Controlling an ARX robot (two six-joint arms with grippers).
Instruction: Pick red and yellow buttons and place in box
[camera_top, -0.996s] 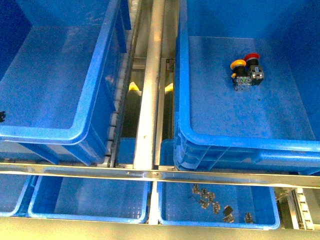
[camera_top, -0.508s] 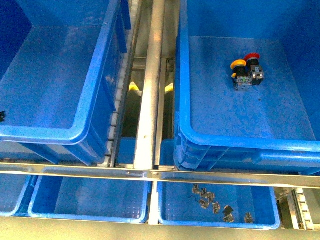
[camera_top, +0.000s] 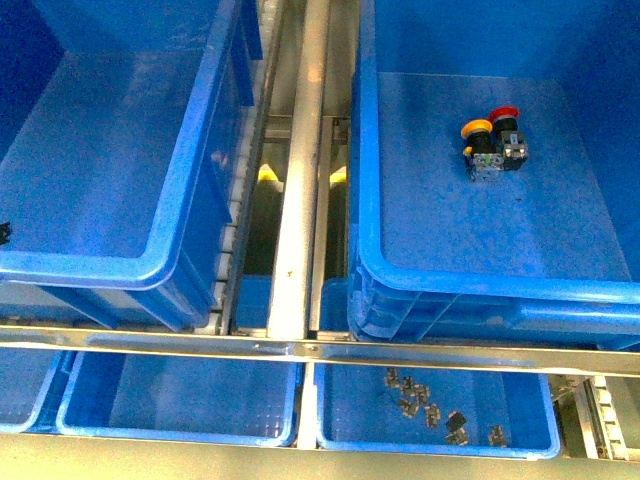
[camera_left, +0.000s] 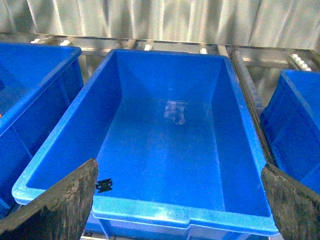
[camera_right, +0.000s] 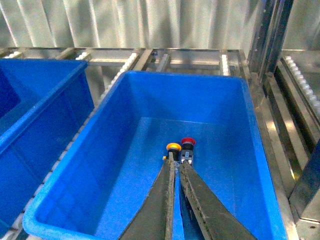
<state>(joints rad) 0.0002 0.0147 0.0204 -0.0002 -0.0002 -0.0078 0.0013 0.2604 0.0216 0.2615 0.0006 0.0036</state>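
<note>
The yellow button (camera_top: 476, 128) and the red button (camera_top: 503, 114) lie side by side on the floor of the large deep blue box (camera_top: 480, 285) on the right. In the right wrist view, my right gripper (camera_right: 176, 161) is shut with nothing held. Its tips point at the yellow button (camera_right: 173, 147) and red button (camera_right: 188, 141) inside the box (camera_right: 130, 165). My left gripper (camera_left: 178, 167) is open and empty, its fingers spread wide over the near rim of a second large crate (camera_left: 150, 212). Neither gripper shows in the front view.
The left crate (camera_top: 120, 265) holds only a small black piece (camera_left: 104, 185) near its front wall. A metal rail (camera_top: 300, 180) runs between the two crates. Below are shallow blue trays (camera_top: 180, 400); one holds several small metal parts (camera_top: 430, 405).
</note>
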